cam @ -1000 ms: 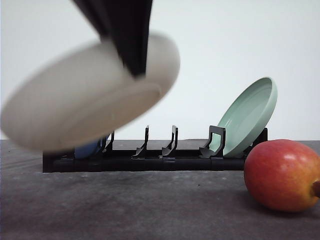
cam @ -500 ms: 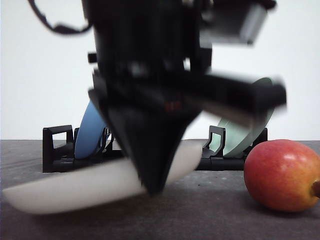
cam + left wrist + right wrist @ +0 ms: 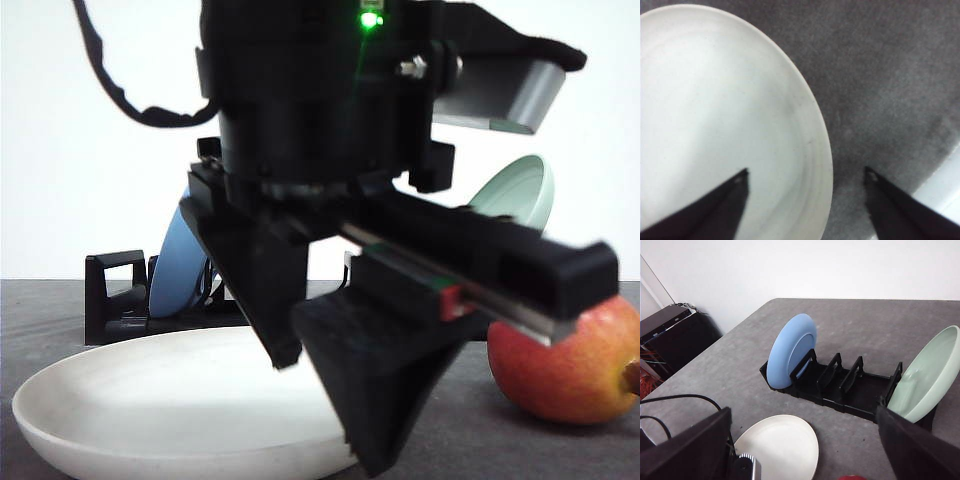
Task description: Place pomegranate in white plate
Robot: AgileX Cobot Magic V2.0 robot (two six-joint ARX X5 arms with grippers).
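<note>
Grey table (image 3: 730, 365) runs back to a plain white wall. On it, I see the white plate (image 3: 150, 400) lying flat at the front left, with my left fingers (image 3: 715, 205) spread apart and released, one over the plate's inside and one outside its rim. My right fingers (image 3: 690, 450) are parted too, grasping nothing. Right of the plate, the pomegranate (image 3: 590, 370) sits on the table. Behind stands a black rack (image 3: 840, 385) holding a blue plate (image 3: 790, 350) and a pale green plate (image 3: 925, 377).
</note>
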